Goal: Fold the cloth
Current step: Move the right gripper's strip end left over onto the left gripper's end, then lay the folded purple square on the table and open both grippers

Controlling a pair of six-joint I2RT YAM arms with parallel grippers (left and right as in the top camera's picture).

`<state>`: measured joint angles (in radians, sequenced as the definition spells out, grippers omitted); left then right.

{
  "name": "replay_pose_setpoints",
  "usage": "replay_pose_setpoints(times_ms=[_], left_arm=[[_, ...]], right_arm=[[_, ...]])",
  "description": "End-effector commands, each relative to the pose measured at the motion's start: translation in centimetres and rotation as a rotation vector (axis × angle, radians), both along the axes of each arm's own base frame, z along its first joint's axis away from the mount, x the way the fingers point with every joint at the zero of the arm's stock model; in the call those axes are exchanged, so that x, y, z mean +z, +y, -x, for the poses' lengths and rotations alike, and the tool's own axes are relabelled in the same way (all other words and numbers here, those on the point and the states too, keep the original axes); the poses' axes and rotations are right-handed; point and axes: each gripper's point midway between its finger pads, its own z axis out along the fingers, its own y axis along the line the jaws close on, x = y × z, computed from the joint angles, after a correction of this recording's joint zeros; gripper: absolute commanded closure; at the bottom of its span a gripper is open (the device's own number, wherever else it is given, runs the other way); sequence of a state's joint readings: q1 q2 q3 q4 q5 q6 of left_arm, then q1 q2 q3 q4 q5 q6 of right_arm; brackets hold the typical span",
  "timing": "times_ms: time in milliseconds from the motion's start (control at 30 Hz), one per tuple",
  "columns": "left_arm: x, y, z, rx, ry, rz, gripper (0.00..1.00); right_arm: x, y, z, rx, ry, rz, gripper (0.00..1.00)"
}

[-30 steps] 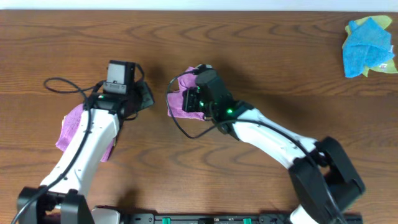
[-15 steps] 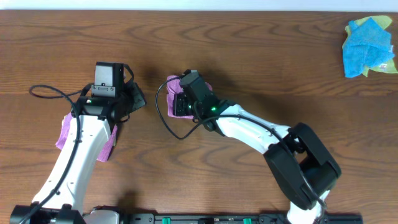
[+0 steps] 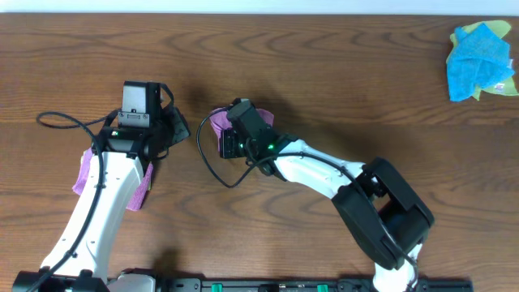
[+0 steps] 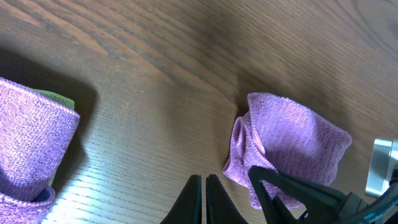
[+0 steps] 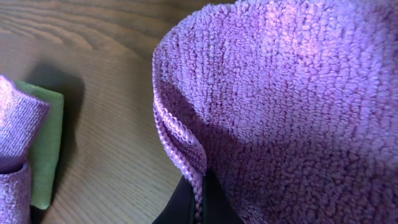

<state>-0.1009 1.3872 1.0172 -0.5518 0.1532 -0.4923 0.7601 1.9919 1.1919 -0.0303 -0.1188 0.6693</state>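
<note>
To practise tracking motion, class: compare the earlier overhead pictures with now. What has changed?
The right gripper, shut on the purple cloth, carried it left toward the left gripper. That one, shut and empty, shifted slightly left early on, then held. The folded purple pile and the blue cloth stayed put.

The purple cloth is looped, nubbly terry, matt; the table is dark grained wood with a soft sheen.

Left arm stretched forward, jaws together; right arm angled far leftward, jaws pinched
</note>
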Motion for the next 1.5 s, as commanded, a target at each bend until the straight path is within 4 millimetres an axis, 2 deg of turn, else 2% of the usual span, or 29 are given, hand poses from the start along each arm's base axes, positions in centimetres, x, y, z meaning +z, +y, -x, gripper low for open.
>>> replay_pose_setpoints(times_ms=[0, 100, 200, 267, 333, 367, 633, 800, 933, 1000, 1067, 1233, 1367, 1467], left_arm=[[1.3, 0.2, -0.5, -0.003, -0.038, -0.009, 0.94], [1.6, 0.2, -0.6, -0.003, -0.044, -0.009, 0.94], [1.7, 0.2, -0.7, -0.003, -0.047, -0.008, 0.94], [1.7, 0.2, -0.7, -0.003, -0.048, -0.008, 0.94], [1.7, 0.2, -0.7, -0.003, -0.048, -0.008, 0.94], [1.7, 0.2, -0.7, -0.003, -0.048, -0.008, 0.94], [1.8, 0.2, -0.7, -0.003, -0.050, -0.008, 0.94], [1.9, 0.2, -0.8, -0.003, -0.053, -0.008, 0.94], [2.3, 0.1, -0.7, -0.005, -0.063, -0.003, 0.94], [2.6, 0.1, -0.6, -0.005, -0.072, -0.002, 0.94], [3.0, 0.1, -0.5, -0.008, -0.080, 0.001, 0.90], [3.7, -0.1, 0.1, -0.015, -0.088, 0.012, 0.76], [4.1, -1.1, 0.6, -0.052, -0.086, 0.065, 0.68], [4.5, -1.7, 0.9, -0.073, -0.089, 0.096, 0.64]], right_arm=[[0.6, 0.8, -0.2, 0.014, -0.030, -0.006, 0.91], [0.9, 1.1, -0.5, 0.014, -0.044, -0.020, 0.62], [1.2, 1.3, -0.6, 0.018, -0.049, -0.032, 0.51], [1.5, 1.8, -0.4, 0.040, -0.039, -0.053, 0.39], [2.2, 2.5, -0.2, 0.066, -0.031, -0.081, 0.09], [2.7, 2.8, -0.2, 0.074, -0.032, -0.093, 0.01], [7.3, 3.0, -1.0, 0.085, -0.095, -0.131, 0.01], [11.2, 1.5, -1.7, 0.063, -0.161, -0.130, 0.01], [15.0, -2.2, -1.9, 0.055, -0.256, -0.049, 0.01], [16.5, -4.0, -1.0, 0.102, -0.296, 0.014, 0.01], [17.7, -6.1, 0.4, 0.139, -0.306, 0.076, 0.01], [19.6, -12.7, 3.3, 0.081, -0.280, 0.234, 0.01], [21.2, -15.7, 5.7, 0.075, -0.311, 0.275, 0.01], [21.1, -18.2, 7.7, 0.029, -0.335, 0.293, 0.01]])
